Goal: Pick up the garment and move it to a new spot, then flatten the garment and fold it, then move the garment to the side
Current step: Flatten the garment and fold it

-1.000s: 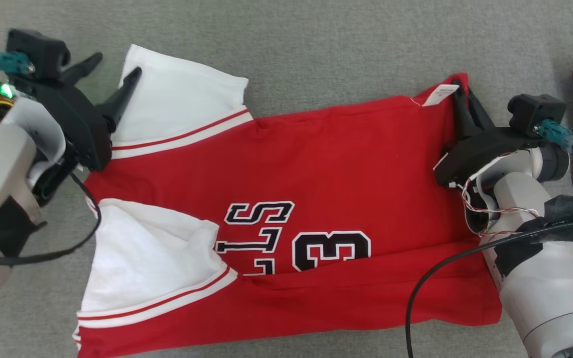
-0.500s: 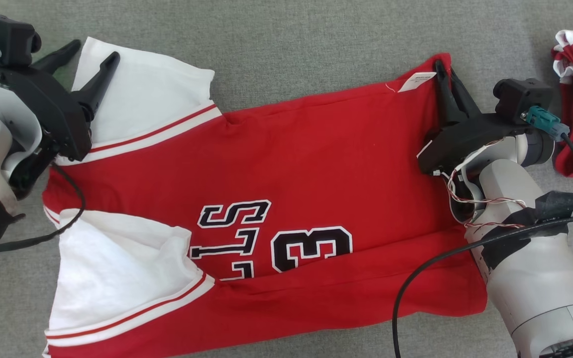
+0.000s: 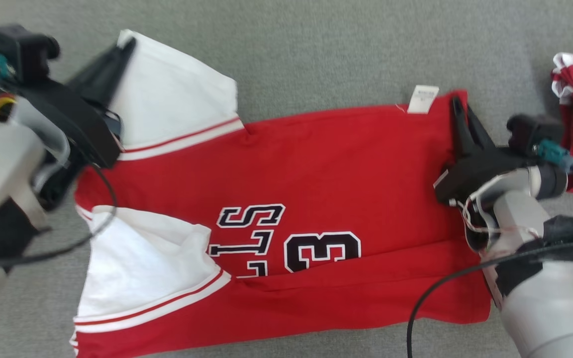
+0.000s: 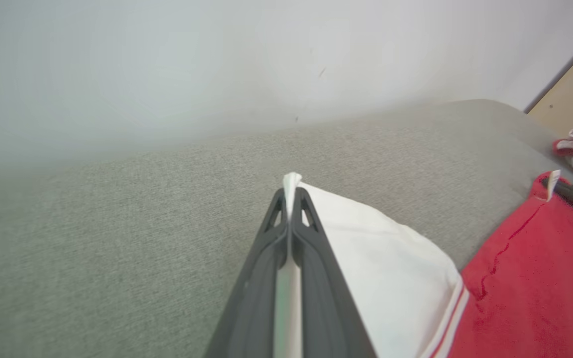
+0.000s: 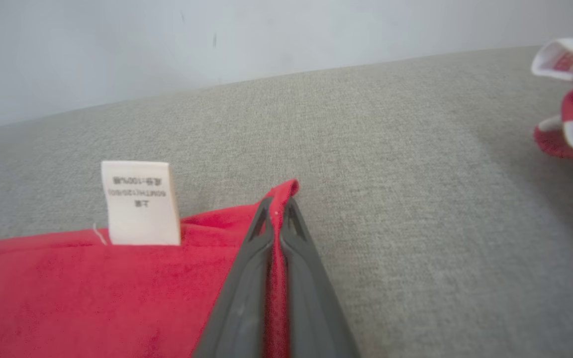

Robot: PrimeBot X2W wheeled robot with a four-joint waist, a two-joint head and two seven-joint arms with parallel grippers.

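I have the left gripper pinching a corner of the white sleeve well left of the care label and the right gripper pinching the hem corner just right of it, so I judge that the red jersey is spread flat on the grey cushion, with folding barely begun and the move aside yet to come.

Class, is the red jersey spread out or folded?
Partly folded: the jersey lies flat, its near edge doubled over, covering part of the lettering.

Head overhead; wrists low along garment
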